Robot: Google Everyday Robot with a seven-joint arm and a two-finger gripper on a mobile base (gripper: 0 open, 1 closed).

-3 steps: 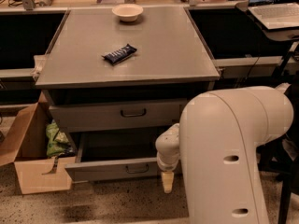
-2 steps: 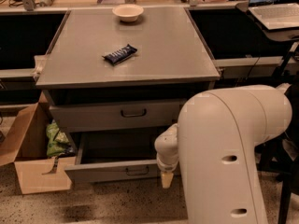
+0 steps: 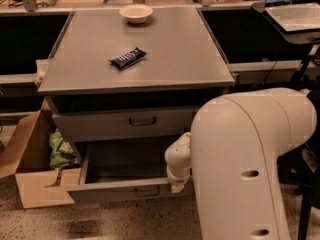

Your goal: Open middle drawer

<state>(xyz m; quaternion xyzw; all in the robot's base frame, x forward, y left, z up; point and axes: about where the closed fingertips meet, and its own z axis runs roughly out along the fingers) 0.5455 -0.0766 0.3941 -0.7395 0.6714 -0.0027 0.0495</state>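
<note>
Under the grey surface, the middle drawer stands open; the gripper, its grip unclear, at the front's right, should pull straight and level.

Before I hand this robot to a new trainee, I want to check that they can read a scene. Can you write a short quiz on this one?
1. True or false: the middle drawer is pulled out, with its grey inside showing.
2. Fill in: on the cabinet top, the dark snack bar lies nearer the camera than the ____.
3. Where is the gripper?
A) over the snack bar
B) at the middle drawer's front, to the right of its handle in the picture
C) resting on the cabinet top

Key: 1 true; 2 bowl; 3 B.
</note>
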